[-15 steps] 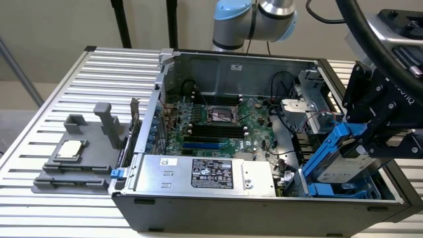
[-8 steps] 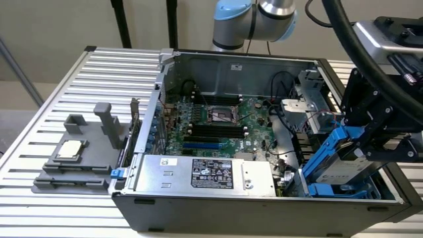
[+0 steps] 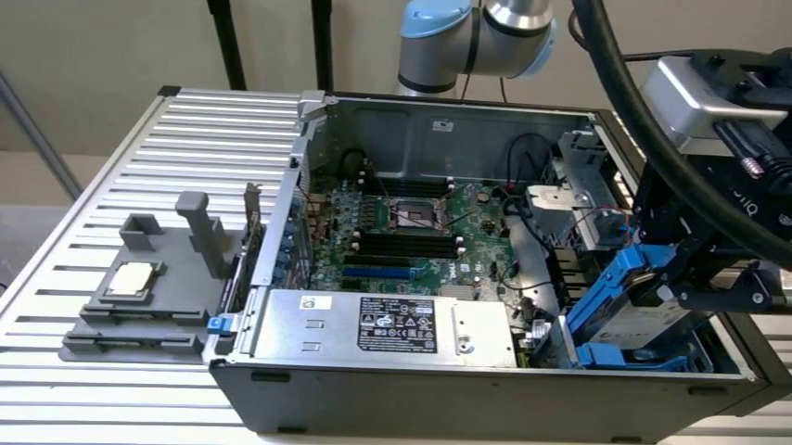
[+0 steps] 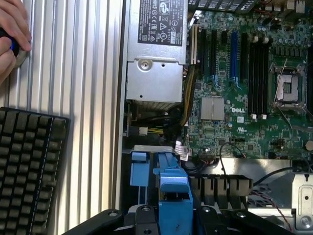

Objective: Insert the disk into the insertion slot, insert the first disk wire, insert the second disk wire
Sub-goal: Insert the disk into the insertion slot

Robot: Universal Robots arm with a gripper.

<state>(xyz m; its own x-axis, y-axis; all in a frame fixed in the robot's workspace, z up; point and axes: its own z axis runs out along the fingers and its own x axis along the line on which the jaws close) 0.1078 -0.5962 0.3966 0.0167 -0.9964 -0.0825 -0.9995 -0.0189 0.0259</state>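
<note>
The disk (image 3: 637, 315), silver-grey in a bright blue carrier frame, hangs tilted over the front right corner of the open computer case. My gripper (image 3: 693, 278) is shut on it from the exterior view's right. Its lower end reaches into the insertion slot (image 3: 619, 356), a dark drive bay with blue tabs. In the wrist view the blue carrier of the disk (image 4: 172, 191) sticks out between my black fingers (image 4: 142, 220), beside a blue tab of the insertion slot (image 4: 139, 174). Loose wires (image 3: 596, 227) hang by the metal cage behind the bay.
A silver power supply (image 3: 384, 329) with a black label lies along the case front. The motherboard (image 3: 421, 246) with its silver-framed socket (image 3: 415, 215) fills the middle. A grey fixture (image 3: 130, 297) stands on the ribbed table. The wrist view has a keyboard (image 4: 27, 161) and a hand (image 4: 12, 34).
</note>
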